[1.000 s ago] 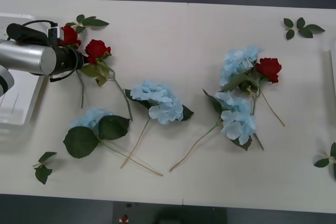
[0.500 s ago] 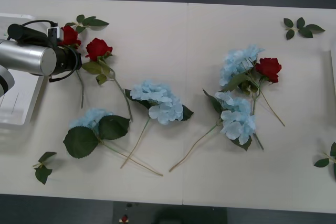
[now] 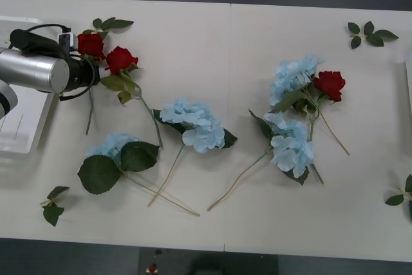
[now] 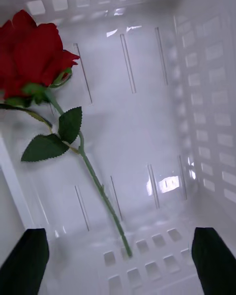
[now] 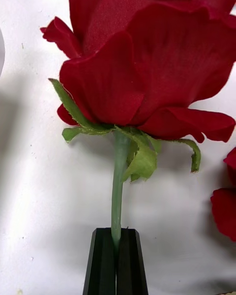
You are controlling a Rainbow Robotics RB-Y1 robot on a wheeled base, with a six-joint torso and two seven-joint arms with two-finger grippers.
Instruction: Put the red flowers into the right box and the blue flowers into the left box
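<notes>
Left gripper (image 5: 116,255) jaws clamped rose (image 5: 147,54) stem; right gripper (image 4: 118,260) spread over boxed rose (image 4: 32,54); hydrangeas (image 3: 193,123) all unsorted.

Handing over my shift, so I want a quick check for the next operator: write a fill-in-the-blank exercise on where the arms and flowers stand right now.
1. The left gripper is shut on the ____ of a red rose.
2. In the right wrist view, one red rose lies inside a white ____.
3. The right gripper's fingers stand ____.
4. In the front view, the number of red roses on the table outside any box is ____.

Missing words: stem; box; open; three
</notes>
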